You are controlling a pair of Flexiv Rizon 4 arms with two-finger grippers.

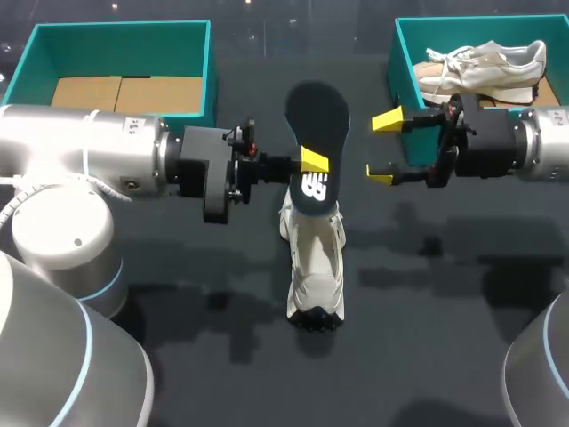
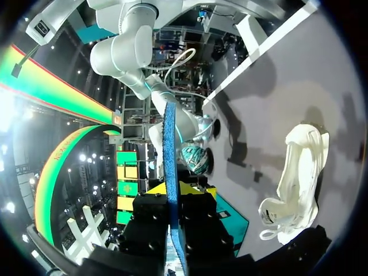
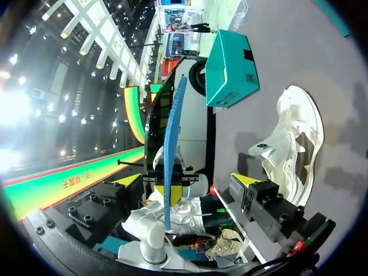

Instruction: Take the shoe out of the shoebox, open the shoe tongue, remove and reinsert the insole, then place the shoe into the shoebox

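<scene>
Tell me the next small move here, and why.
Probably pass the insole, held by the left gripper, to the right gripper: the insole is fully out, and the right gripper hangs open and empty beside it.

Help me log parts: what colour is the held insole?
The insole is black with a white logo; head view.

Right claw (image 3: 187, 179), spread wide, faces the edge-on insole (image 3: 172, 126), shoe (image 3: 299, 132) beside it.
</scene>
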